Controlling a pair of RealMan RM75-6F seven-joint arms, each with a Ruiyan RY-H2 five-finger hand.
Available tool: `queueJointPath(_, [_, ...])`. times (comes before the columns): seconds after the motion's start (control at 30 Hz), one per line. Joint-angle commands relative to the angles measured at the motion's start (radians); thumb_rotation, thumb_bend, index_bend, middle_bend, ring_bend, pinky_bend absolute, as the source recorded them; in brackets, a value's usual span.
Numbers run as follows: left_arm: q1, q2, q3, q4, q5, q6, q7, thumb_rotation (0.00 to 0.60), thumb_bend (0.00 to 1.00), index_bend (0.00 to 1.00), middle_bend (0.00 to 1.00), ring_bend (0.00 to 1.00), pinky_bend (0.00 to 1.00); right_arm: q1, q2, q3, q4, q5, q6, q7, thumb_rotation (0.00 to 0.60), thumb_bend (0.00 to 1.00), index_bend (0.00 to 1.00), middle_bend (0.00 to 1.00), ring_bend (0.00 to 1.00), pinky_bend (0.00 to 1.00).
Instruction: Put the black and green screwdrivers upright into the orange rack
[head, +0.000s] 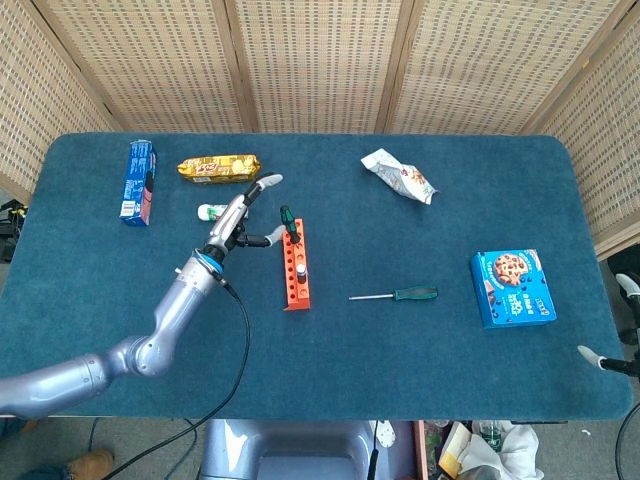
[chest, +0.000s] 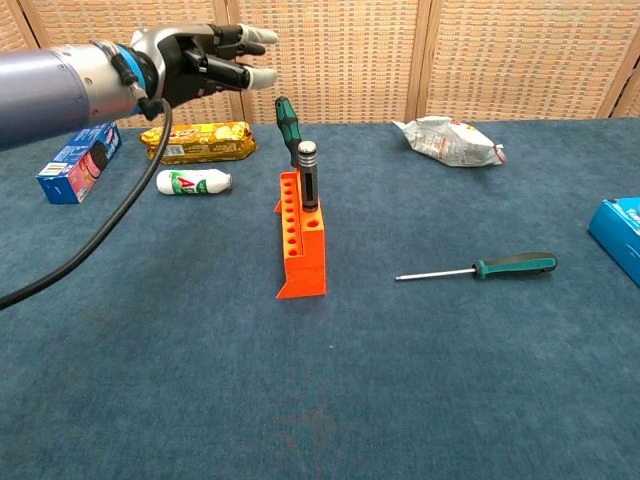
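Note:
The orange rack (head: 296, 268) (chest: 302, 238) lies lengthwise mid-table. A black screwdriver (chest: 309, 177) stands upright in it towards its near end. Just behind, a green-handled screwdriver (head: 287, 220) (chest: 287, 124) stands in the rack's far end, leaning slightly left. My left hand (head: 238, 215) (chest: 205, 62) hovers up and to the left of it, fingers spread, holding nothing. A second green-handled screwdriver (head: 395, 295) (chest: 478, 269) lies flat on the cloth right of the rack. Only fingertips of my right hand (head: 605, 358) show at the right edge of the head view.
A white tube (head: 208, 211) (chest: 193, 181), a gold snack pack (head: 218, 167) (chest: 198, 142) and a blue carton (head: 139, 182) (chest: 75, 162) lie left of the rack. A crumpled white bag (head: 400, 176) (chest: 450, 140) sits far back; a blue cookie box (head: 512, 288) (chest: 620, 235) lies right.

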Motion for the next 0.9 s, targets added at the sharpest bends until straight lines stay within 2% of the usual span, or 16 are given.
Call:
queueJointPath(0.03, [-0.005,0.071,0.001,-0.072,-0.027,0.010,0.069,0.600,0.94,0.06,0.00,0.00,0.00,0.000,0.000,0.000,-0.001,-0.001,0.000,0.000,0.600,0.00,0.00,0.00,0.00,0.00])
queueJointPath(0.07, [-0.010,0.090,0.001,-0.089,-0.045,0.004,0.085,0.600,0.99,0.06,0.00,0.00,0.00,0.000,0.000,-0.001,-0.002,-0.002,0.000,0.000,0.600,0.00,0.00,0.00,0.00,0.00])
queueJointPath(0.3, [-0.086,0.181,0.029,-0.130,-0.190,-0.017,0.247,0.600,1.00,0.12,0.00,0.00,0.00,0.001,-0.001,-0.001,-0.004,0.000,0.002,-0.008,0.600,0.00,0.00,0.00,0.00,0.00])
queueJointPath(0.4, [-0.172,0.213,0.065,-0.107,-0.342,-0.018,0.373,0.600,1.00,0.19,0.01,0.00,0.01,0.004,-0.005,-0.001,-0.002,0.004,-0.002,-0.018,0.600,0.00,0.00,0.00,0.00,0.00])
queueJointPath(0.47, [-0.227,0.212,0.086,-0.084,-0.441,-0.002,0.438,0.600,1.00,0.26,0.05,0.00,0.06,0.006,-0.007,-0.002,-0.004,0.005,-0.004,-0.027,0.600,0.00,0.00,0.00,0.00,0.00])
queueJointPath(0.57, [-0.282,0.202,0.109,-0.067,-0.520,0.031,0.508,0.600,1.00,0.35,0.13,0.01,0.13,0.007,-0.009,-0.001,-0.004,0.009,-0.006,-0.033,0.600,0.00,0.00,0.00,0.00,0.00])
queueJointPath(0.77, [-0.333,0.177,0.116,-0.032,-0.605,0.023,0.538,0.600,1.00,0.36,0.15,0.03,0.14,0.008,-0.011,0.000,-0.003,0.018,-0.009,-0.038,0.600,0.00,0.00,0.00,0.00,0.00])
queueJointPath(0.9, [-0.352,0.154,0.130,0.016,-0.657,-0.021,0.532,0.600,1.00,0.36,0.16,0.11,0.18,0.009,-0.011,0.003,-0.001,0.024,-0.010,-0.037,0.600,0.00,0.00,0.00,0.00,0.00])
